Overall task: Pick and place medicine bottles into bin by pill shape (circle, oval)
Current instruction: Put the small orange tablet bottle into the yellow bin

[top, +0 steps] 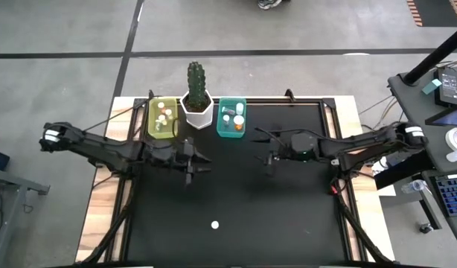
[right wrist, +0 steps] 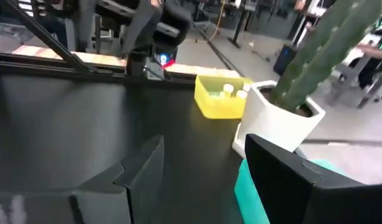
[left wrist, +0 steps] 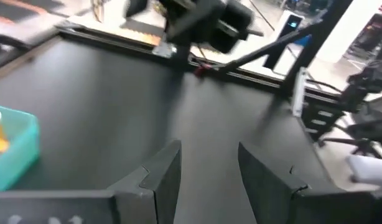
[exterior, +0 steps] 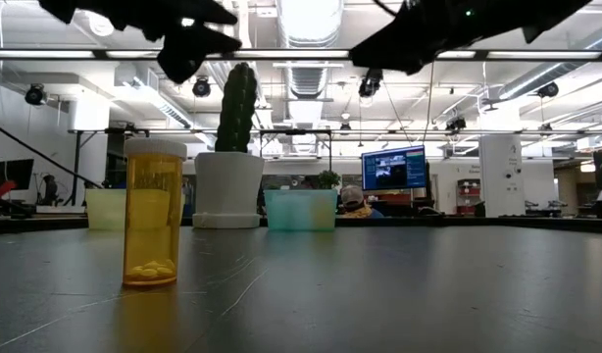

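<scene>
1. 1 medicine bottle point(top: 214, 224), white-capped with an orange body, is seen standing upright and alone on the black table point(top: 288, 223), near its front edge and well apart from both arms; in the low view a few pills lie at its bottom point(exterior: 153, 214).
2. The yellow bin point(top: 163, 117) is set at the back of the table, left of the white cactus pot point(top: 198, 112), and several small bottles are held in it.
3. The teal bin point(top: 231, 117) is placed right of the pot, also with small bottles inside.
4. The left gripper point(top: 199, 165) is held above the table, just in front of the yellow bin; its fingers point(left wrist: 160, 177) are seen apart, with nothing between them.
5. The right gripper point(top: 269, 158) is held above the table, in front and to the right of the teal bin; its jaws are apart and nothing is gripped.
</scene>
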### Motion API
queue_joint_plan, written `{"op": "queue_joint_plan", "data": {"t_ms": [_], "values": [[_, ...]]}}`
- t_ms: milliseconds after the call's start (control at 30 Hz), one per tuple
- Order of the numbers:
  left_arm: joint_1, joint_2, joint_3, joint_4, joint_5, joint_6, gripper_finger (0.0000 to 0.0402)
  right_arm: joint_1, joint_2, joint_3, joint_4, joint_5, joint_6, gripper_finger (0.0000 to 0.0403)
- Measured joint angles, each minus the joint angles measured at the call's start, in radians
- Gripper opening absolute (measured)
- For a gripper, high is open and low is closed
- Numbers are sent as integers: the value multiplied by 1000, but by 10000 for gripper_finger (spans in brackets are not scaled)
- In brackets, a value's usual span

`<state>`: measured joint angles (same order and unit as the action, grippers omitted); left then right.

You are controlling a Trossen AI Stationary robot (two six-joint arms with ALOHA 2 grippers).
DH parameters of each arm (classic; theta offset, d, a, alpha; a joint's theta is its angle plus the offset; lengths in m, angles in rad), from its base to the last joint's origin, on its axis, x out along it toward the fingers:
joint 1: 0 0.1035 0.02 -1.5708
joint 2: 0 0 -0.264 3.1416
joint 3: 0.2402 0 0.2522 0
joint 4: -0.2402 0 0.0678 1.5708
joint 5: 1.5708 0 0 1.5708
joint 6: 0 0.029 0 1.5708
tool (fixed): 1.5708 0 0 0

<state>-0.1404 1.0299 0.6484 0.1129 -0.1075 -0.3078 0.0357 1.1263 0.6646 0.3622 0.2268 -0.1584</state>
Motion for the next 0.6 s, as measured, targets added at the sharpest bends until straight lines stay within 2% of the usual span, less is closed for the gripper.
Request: {"op": "queue_joint_plan", "data": {"t_ms": [167, 467, 600], "values": [[-56, 84, 111, -104, 0, -34, 143, 0, -81, -39, -3, -8, -44, 219], [-131, 270, 412, -573, 0, -50, 144, -1, -206, -105, 47, -51, -135, 219], [-173, 351, 504, -695, 0, -46, 144, -1, -242, -119, 47, -51, -175, 219]]}}
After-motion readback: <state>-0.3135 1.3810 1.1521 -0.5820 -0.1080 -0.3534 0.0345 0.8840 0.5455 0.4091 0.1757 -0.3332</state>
